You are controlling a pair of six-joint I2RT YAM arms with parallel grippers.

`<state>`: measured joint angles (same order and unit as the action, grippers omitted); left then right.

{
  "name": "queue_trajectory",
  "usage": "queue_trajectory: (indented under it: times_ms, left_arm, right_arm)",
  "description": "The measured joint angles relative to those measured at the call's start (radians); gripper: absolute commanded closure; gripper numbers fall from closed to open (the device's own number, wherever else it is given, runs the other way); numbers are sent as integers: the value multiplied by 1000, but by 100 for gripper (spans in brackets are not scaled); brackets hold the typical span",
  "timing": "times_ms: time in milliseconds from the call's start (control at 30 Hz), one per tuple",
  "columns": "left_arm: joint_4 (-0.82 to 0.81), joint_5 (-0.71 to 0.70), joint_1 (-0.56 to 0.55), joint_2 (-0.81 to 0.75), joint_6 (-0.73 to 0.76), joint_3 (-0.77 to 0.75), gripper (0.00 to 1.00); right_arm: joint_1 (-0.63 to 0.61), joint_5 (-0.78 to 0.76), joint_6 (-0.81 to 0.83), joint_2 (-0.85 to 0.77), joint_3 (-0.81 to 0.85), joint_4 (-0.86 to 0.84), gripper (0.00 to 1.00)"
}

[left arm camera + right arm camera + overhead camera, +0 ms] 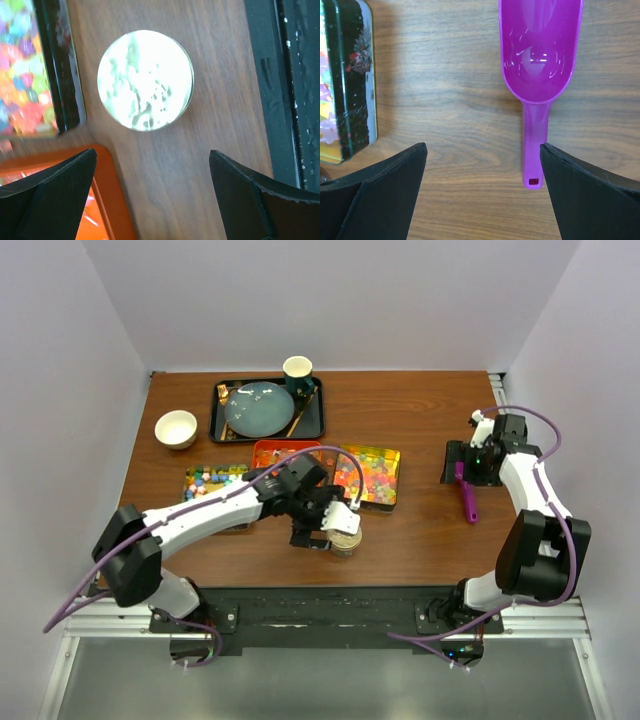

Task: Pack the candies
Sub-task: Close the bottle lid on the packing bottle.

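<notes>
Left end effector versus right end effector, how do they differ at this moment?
The left end effector hangs over the round gold lid beside the orange tray; the right end effector hangs over the purple scoop toward the right side of the table. The lid lies wholly ahead of the left one's fingers; the scoop's handle reaches between the right one's. Both are open and hold nothing.

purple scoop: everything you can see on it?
The purple scoop looks like glossy, opaque plastic: a deep rounded bowl narrowing into a slim handle with a small square hole at its end. It is empty and lies flat, open side up, on the right side of the wooden table, handle toward the near edge. The right gripper hovers over it, open. Only the table appears to touch it.
</notes>
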<state>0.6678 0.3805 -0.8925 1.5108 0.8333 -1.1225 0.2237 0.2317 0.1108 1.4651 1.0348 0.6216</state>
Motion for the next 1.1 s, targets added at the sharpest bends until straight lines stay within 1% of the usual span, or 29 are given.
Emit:
queue_trajectory:
  times_ms: [67, 100, 200, 233, 267, 367, 400, 467, 533, 600, 667, 700, 733, 833, 933, 1033, 1100]
  left_arm:
    - [-27, -10, 16, -34, -66, 40, 0]
    - [-48, -21, 22, -44, -122, 54, 0]
    - [-193, -54, 31, -114, -309, 145, 0]
    - [-270, -72, 32, -168, -371, 212, 0]
    - [-311, -87, 31, -218, -414, 264, 0]
    - [-574, -153, -6, -430, -540, 515, 0]
    - [-668, -175, -27, -480, -568, 595, 0]
    - [-858, -216, -71, -524, -613, 738, 0]
    - [-1013, -256, -109, -502, -637, 840, 0]
    - [-1152, -277, -135, -448, -666, 930, 0]
    - [-1239, -288, -141, -401, -682, 977, 0]
    - [-1268, -293, -142, -385, -684, 984, 0]
    - [-1309, -298, -142, -366, -684, 986, 0]
    - [-1459, -296, -142, -301, -674, 987, 0]
    - [-1603, -275, -142, -189, -675, 987, 0]
    - [-1755, -253, -142, -22, -677, 987, 0]
    - [-1821, -241, -142, 81, -674, 987, 0]
  right_arm:
    - [0, 3, 12, 6, 36, 35, 1]
    - [0, 5, 22, 10, 62, 56, 1]
    - [0, 26, 76, 13, 166, 120, 1]
    - [0, 33, 99, 11, 207, 141, 1]
    - [0, 42, 116, 9, 232, 148, 1]
    - [0, 77, 183, -13, 336, 203, 1]
    - [0, 85, 198, -22, 371, 228, 1]
    - [0, 98, 206, -29, 450, 288, 1]
    - [0, 108, 197, -24, 531, 344, 1]
    - [0, 154, 180, -3, 629, 423, 1]
    - [2, 230, 177, 18, 694, 479, 1]
    - [2, 263, 184, 20, 696, 491, 1]
    - [1, 314, 198, 19, 686, 512, 1]
    - [-28, 386, 245, 0, 628, 554, 1]
    - [-111, 384, 312, -34, 584, 580, 1]
    - [-222, 365, 375, -104, 527, 584, 1]
    - [-270, 357, 409, -159, 486, 591, 1]
